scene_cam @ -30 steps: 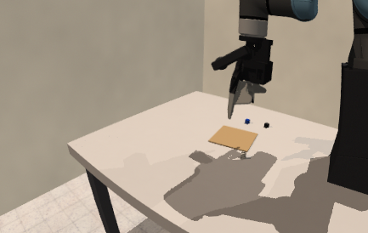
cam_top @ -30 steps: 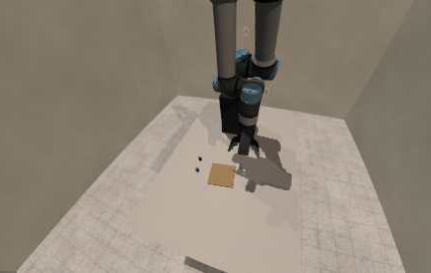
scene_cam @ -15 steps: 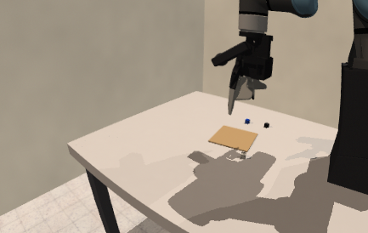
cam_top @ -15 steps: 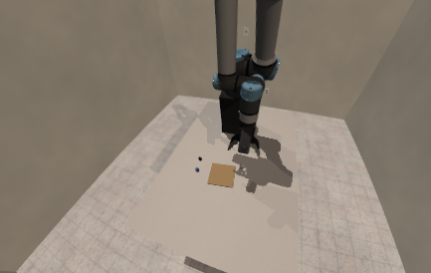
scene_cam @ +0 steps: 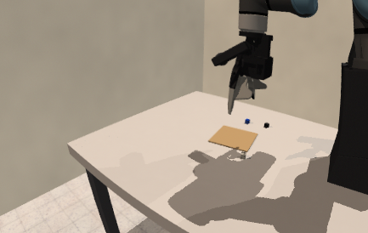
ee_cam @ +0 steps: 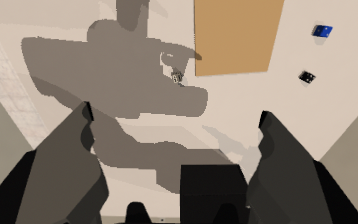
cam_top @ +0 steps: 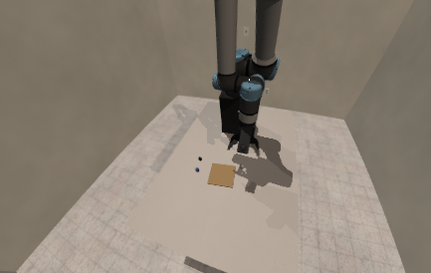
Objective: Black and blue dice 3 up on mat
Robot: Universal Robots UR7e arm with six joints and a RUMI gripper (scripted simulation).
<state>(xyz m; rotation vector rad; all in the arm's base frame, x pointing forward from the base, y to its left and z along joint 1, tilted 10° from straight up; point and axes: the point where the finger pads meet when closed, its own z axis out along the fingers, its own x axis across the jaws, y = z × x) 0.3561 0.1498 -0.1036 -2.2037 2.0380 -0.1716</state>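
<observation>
The black die [cam_top: 200, 158] [scene_cam: 267, 125] [ee_cam: 307, 77] and the blue die [cam_top: 197, 169] [scene_cam: 247, 122] [ee_cam: 322, 31] lie on the table beside the orange-tan mat [cam_top: 222, 175] [scene_cam: 233, 138] [ee_cam: 236, 40], both off it. The white die [scene_cam: 243, 156] [ee_cam: 177, 77] lies in the arm's shadow, off the mat on the opposite side from the other two. The dice are too small to read their top numbers surely. My gripper [cam_top: 243, 150] [scene_cam: 241, 105] [ee_cam: 178, 107] is open and empty, high above the table, with no die between its fingers.
The arm's black pedestal [cam_top: 229, 115] [scene_cam: 359, 132] stands at the table's back, behind the dice and mat in the top view. The arm's shadow covers the table around the white die and reaches the mat's edge. Walls stand beyond the table.
</observation>
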